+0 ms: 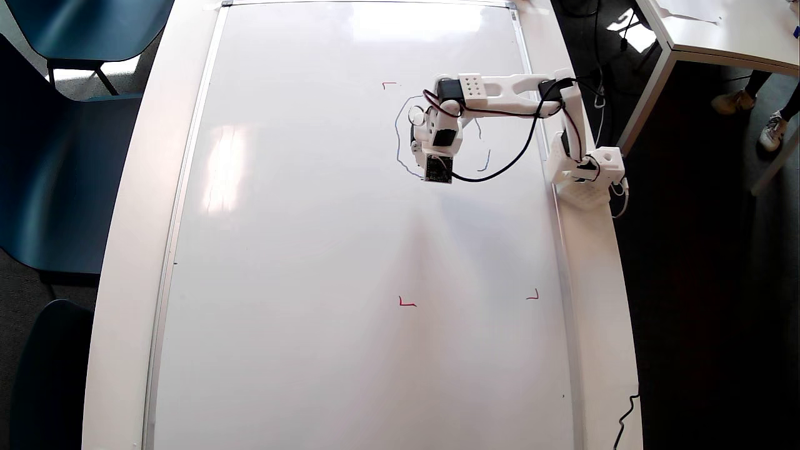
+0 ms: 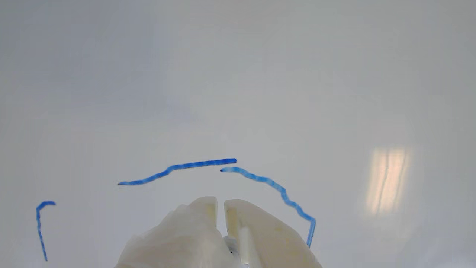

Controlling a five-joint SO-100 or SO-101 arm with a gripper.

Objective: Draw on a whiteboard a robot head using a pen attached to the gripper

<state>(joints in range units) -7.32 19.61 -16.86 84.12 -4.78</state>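
Note:
The whiteboard (image 1: pixel 300 250) fills the table in the overhead view. My gripper (image 1: pixel 431 140) hangs over its upper right part and points down at it. In the wrist view the gripper (image 2: pixel 220 204) has its two white fingertips almost together, with only a thin slit and nothing clearly between them. The robot head (image 1: pixel 397 137) is a partial blue arc left of the gripper, with two short strokes (image 1: pixel 484 164) on the right. The wrist view shows two wobbly blue lines (image 2: pixel 178 167) just ahead of the fingertips and a hooked stroke (image 2: pixel 40 223) at far left. I cannot make out the pen.
Red corner marks (image 1: pixel 407 303) sit on the whiteboard around the drawing area. The arm's base block (image 1: pixel 590 172) stands on the right table rim, with black cables looping over the board. Blue chairs (image 1: pixel 56 156) stand left of the table and another table (image 1: pixel 725 31) at top right.

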